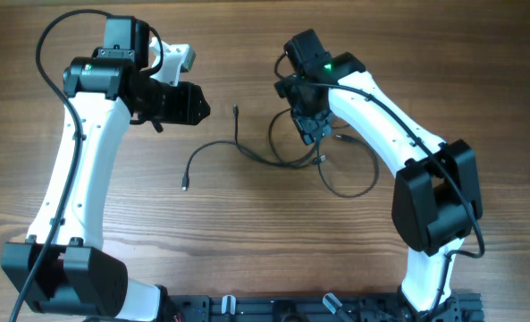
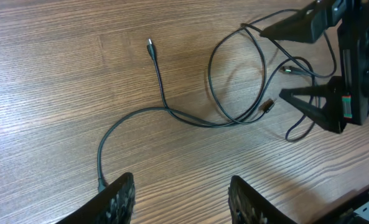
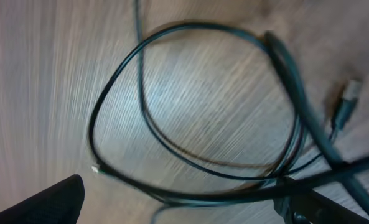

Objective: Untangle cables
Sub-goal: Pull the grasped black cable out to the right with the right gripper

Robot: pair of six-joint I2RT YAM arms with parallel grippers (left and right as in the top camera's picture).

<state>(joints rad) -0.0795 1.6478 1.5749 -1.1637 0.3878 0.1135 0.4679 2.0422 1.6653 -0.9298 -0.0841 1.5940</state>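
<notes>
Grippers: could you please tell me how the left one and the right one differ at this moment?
The left gripper is set back from the tangle, while the right gripper is right over the looped part of the cables. Between the left gripper's fingers there is only bare table; between the right gripper's fingers run cable loops. Both are open, and neither is gripping anything.

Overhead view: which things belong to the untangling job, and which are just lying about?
Part of the job:
- thin dark cables, loosely looped and crossing
- left gripper, open
- right gripper, open over the loops

Not part of it:
- wooden table
- the arms' own thick black cables
- black rail at the near edge
</notes>
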